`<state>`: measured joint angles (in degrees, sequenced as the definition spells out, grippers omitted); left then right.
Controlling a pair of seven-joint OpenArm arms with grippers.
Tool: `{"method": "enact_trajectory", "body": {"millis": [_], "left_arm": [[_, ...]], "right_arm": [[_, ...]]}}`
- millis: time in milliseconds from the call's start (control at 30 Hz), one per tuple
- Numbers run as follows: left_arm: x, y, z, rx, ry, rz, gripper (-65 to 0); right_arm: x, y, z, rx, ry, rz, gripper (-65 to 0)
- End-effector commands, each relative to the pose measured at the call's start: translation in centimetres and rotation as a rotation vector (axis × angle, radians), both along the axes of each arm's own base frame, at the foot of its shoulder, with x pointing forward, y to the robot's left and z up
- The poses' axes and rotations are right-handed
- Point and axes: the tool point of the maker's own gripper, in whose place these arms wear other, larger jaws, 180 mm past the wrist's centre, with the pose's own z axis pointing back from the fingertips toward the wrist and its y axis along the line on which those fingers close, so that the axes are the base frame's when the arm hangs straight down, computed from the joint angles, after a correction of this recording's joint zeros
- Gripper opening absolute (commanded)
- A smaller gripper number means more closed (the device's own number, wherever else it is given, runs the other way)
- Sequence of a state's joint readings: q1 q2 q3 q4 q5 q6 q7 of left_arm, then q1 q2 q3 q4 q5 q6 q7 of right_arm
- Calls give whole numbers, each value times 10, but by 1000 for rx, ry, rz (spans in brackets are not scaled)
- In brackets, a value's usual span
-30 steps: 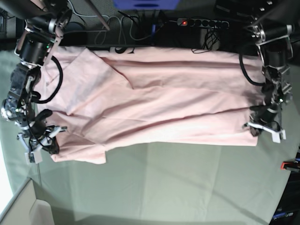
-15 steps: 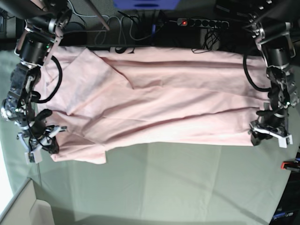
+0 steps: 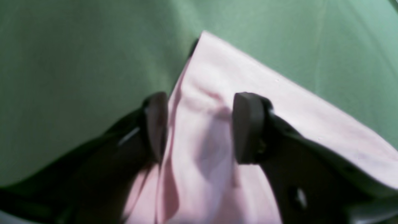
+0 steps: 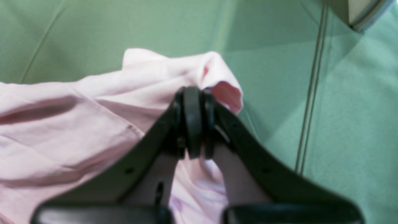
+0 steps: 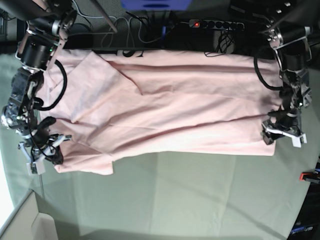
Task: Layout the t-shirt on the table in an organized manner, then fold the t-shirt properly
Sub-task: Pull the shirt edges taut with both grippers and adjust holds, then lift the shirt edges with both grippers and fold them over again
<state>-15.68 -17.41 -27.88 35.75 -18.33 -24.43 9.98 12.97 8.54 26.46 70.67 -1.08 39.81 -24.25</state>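
right arm: at the scene's left, reaching from the far edge toward the near side, wrist bent down onto the cloth.
right gripper (image 5: pixel 44 150): pinched fully together on a bunched corner of the t-shirt (image 5: pixel 165 105).
t-shirt: spread wide across the far half of the desk (image 5: pixel 200 195), creased, its near edge running left to right.
left arm: at the scene's right, hanging down from the far edge.
left gripper (image 5: pixel 282 134): jaws parted, straddling the t-shirt's right corner; fabric lies loose between them.
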Motion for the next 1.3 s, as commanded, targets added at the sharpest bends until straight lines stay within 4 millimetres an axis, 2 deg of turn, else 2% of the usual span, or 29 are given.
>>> {"method": "enact_trajectory", "body": {"millis": [0,300,467,567,667,767,867,933,1033,1200,1267], "left_arm": [[13,9,18,16,-54,7,-357],[14,8,19,17,-53,0,-470],[24,-11,19,39,-42,-76,-650],[24,-11,19,39,-41,-77,-641],[29,-11,27,39,-64,-77,-648],[42,-13,55,75,-127,-101,-648],[53,-14,84,109,-162,-132,-648],[55,-6,102,122,-185,-119,-648],[56,-1,120,124,-199,-100,-648],[55,4,133,132,-209,-89,-648],[51,4,129,134,-203,-89,-648]], "right_arm": [[13,-4,23,4,-76,-1,-650],[13,-4,22,5,-75,-1,-650],[13,-4,22,5,-75,-1,-650],[13,-4,22,3,-74,-1,-650],[13,-4,23,3,-76,-1,-650],[14,-4,23,3,-77,-1,-650],[21,-5,32,2,-100,-2,-650],[23,-6,37,2,-111,-6,-650],[28,-7,45,1,-131,-8,-650],[29,-7,46,1,-135,-8,-650],[28,-8,48,-4,-140,-9,-650]]}}
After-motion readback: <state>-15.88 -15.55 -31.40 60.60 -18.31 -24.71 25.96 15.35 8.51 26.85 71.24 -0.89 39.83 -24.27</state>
